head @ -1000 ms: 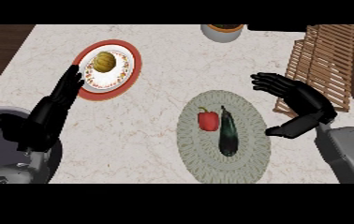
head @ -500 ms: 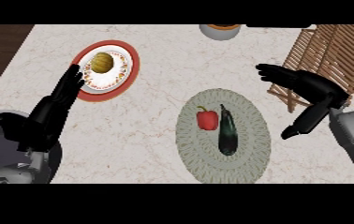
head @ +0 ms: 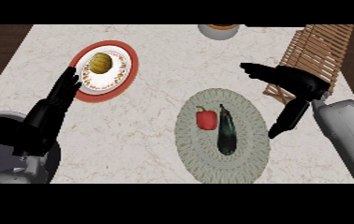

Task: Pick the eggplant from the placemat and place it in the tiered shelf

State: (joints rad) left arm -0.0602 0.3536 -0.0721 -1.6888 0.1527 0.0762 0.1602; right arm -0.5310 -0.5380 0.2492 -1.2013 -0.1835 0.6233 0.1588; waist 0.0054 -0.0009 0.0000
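A dark purple eggplant (head: 226, 132) lies lengthwise on the round grey-green placemat (head: 221, 164), right of a red bell pepper (head: 206, 119). My right hand (head: 294, 85) hovers open to the right of the placemat, fingers together, thumb pointing down toward the mat's right edge; it holds nothing. The wooden slatted tiered shelf (head: 314, 49) stands at the counter's right edge, just behind that hand. My left hand (head: 54, 105) rests open at the left, fingers straight, beside the red-rimmed plate.
A red-rimmed plate (head: 128, 68) with a yellowish round food item (head: 101, 63) sits at the back left. A grey bowl (head: 219, 31) with orange contents stands at the back edge. Marble counter lies between plate and placemat.
My right hand has drifted slightly left, away from the shelf toward the eggplant. The left hand stays nearly still; the eggplant and pepper have not moved.
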